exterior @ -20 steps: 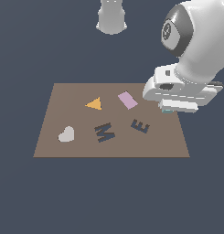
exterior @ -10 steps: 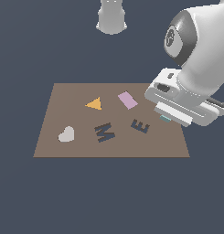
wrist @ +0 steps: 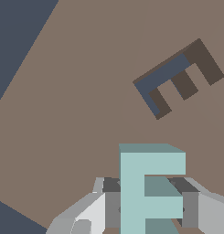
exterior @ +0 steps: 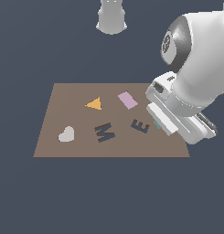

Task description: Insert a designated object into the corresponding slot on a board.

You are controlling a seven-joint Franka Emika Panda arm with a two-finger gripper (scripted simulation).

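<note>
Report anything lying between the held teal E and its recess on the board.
Nothing visible. The pincer grips the teal E block, and only bare brown board lies between it and the E-shaped recess; the other shapes sit beyond the recess.

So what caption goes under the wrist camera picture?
Gripper holding the teal E block above the board, near its E slot.

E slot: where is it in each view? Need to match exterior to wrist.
Exterior view: the dark E-shaped slot lies tilted on the brown board, between the M-shaped recess and the arm, below the pink rectangle.
Wrist view: the same slot lies tilted on the board, apart from the pale teal E block held in the gripper.
Shared landmark: the board's edge against the dark floor.
</note>
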